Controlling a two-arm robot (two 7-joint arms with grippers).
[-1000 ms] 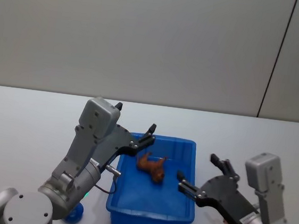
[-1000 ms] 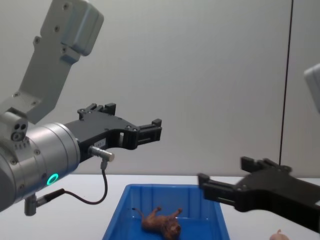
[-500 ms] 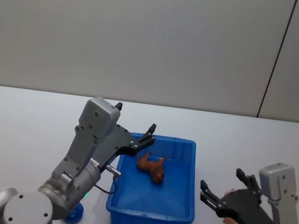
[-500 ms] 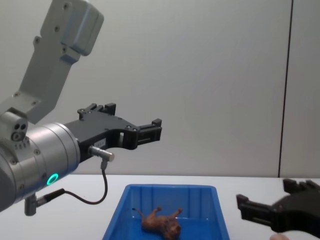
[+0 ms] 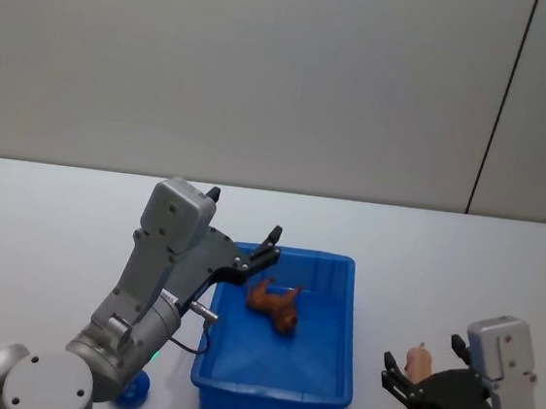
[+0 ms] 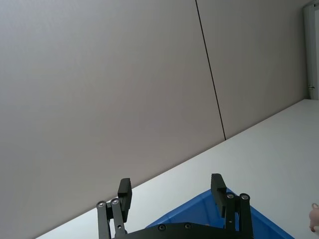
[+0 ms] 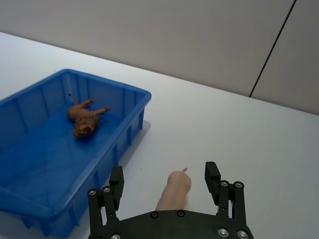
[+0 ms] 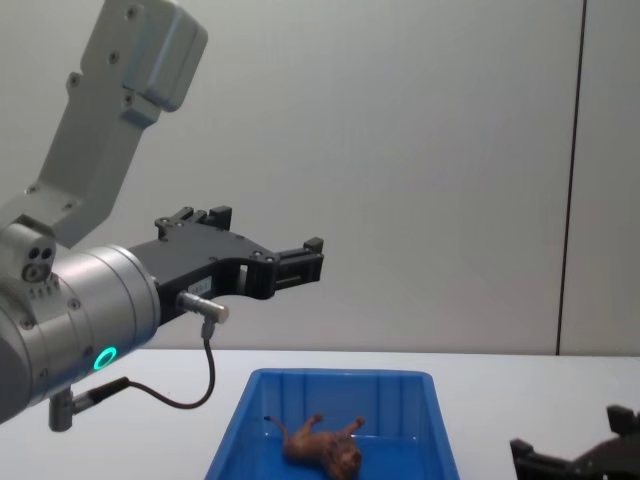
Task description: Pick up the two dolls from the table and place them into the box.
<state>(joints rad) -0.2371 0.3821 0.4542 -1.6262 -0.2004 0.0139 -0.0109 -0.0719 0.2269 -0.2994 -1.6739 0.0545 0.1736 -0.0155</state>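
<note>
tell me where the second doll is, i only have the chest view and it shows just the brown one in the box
observer: the pale doll lies on the table, right of the box.
operator: is the right arm near it
observer: the right end effector is open; in the right wrist view the doll sits between its fingers, with gaps on both sides.
operator: and the left arm
observer: the left end effector is open, holding nothing.

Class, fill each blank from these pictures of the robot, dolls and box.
Only ___ doll, the brown doll, lies in the box.
The pale doll lies on the table, on the box's ___ side.
Both the left tool, above the box, and the right tool, at the pale doll, are ___.
Missing: one; right; open
</note>
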